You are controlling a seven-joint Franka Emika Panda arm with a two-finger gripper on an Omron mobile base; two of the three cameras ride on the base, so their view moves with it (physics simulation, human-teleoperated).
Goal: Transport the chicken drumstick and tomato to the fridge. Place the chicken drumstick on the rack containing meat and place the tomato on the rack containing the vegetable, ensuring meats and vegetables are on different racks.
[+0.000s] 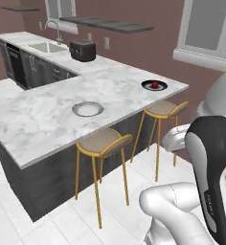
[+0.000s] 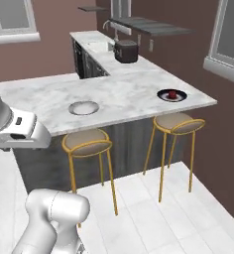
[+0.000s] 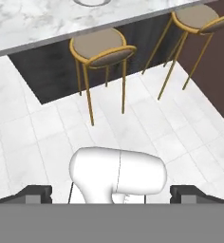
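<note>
The tomato (image 1: 154, 84) (image 2: 172, 94) is a small red ball. It rests on a black plate (image 1: 148, 86) (image 2: 163, 95) near the far right corner of the marble island counter (image 1: 38, 115) (image 2: 124, 94). My gripper (image 3: 112, 194) is open; its two dark fingertips (image 3: 35, 193) stand wide apart with nothing between them. It hangs well short of the counter and looks down at the white tiled floor and the stools. The chicken drumstick, the fridge and its racks are out of view.
A round pale dish (image 1: 87, 109) (image 2: 84, 107) lies on the counter's near side. Two gold-legged stools (image 1: 103, 141) (image 1: 165, 109) (image 3: 102, 47) stand under the counter edge. A dark toaster (image 1: 83, 50) (image 2: 126, 50) and a sink (image 1: 47, 47) are at the back.
</note>
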